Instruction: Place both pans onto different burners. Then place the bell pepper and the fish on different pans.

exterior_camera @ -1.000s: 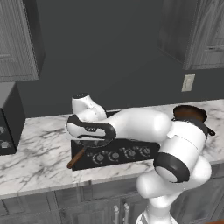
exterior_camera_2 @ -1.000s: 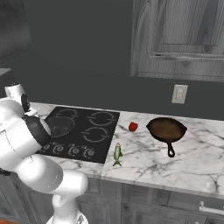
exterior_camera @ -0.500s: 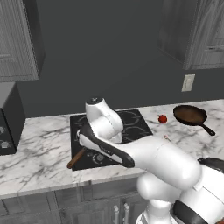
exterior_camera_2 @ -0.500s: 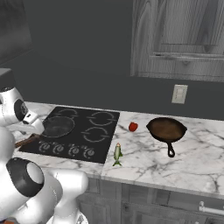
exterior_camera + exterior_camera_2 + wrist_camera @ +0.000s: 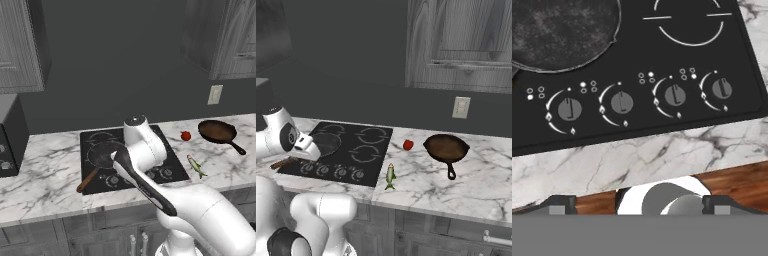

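Swinging up and back from its low stoop over the stove, the white arm now holds its wrist above the front of the cooktop, while nothing on the white-veined marble tabletop [image 5: 44, 186] has shifted. Its claw [image 5: 639, 202] looks down on the knob row, jaws spread as wide as they go and gripping nothing.

The flat black glass cooktop [image 5: 346, 150] already carries one pan: the round black frying pan with the reddish-brown wooden handle [image 5: 102, 154] sits on the front-left burner, its handle running out over the stove's front-left edge. So the first placing looks done, and I judge the arm to be between steps, freed from that pan and due to go for the other.

The round frying pan with the brown inside and dark handle [image 5: 446, 148] lies on the tabletop well to the right of the cooktop, its handle pointing toward the front edge. The pale ring of the front-right burner [image 5: 367, 154] is free, as are the two rear rings.

The slender greenish-yellow fish [image 5: 390, 175] lies just off the cooktop's front-right corner, and the small round red bell pepper [image 5: 408, 145] sits between the cooktop and the brown pan, near the pan's rim but apart from it.

The next move calls for a long reach to the right, a grip on that dark handle, and a carry that clears the pepper on the way to a free ring.
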Robot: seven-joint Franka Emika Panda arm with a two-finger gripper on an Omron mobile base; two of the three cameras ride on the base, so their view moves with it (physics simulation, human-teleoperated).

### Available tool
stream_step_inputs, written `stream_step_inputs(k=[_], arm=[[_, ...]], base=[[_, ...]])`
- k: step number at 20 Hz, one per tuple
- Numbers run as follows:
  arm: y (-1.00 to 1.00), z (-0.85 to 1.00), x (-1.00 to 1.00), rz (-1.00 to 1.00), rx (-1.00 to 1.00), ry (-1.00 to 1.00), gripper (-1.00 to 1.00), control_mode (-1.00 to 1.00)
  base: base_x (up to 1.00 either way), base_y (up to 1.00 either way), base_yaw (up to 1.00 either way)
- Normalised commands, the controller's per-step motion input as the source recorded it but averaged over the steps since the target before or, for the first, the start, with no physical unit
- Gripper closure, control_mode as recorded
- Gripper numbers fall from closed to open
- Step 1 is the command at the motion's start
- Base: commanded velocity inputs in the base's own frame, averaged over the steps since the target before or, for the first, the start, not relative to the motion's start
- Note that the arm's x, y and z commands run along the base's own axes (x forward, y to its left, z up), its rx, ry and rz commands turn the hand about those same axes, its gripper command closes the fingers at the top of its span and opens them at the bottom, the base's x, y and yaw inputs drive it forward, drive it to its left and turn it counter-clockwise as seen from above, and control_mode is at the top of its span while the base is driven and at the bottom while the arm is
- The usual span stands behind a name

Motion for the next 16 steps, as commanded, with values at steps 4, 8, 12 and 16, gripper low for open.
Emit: stream_step_inputs(k=[4,8,12,16], arm=[[-0.62,0.0,0.0,0.0,-0.07,0.0,-1.0,-1.0],[-0.61,0.0,0.04,0.0,-0.04,0.0,-1.0,-1.0],[-0.65,0.0,0.01,0.0,-0.01,0.0,-1.0,-1.0],[-0.69,0.0,0.02,0.0,0.0,0.0,-1.0,-1.0]], base=[[0.0,0.0,0.0],[0.0,0.0,0.0],[0.0,0.0,0.0],[0.0,0.0,0.0]])
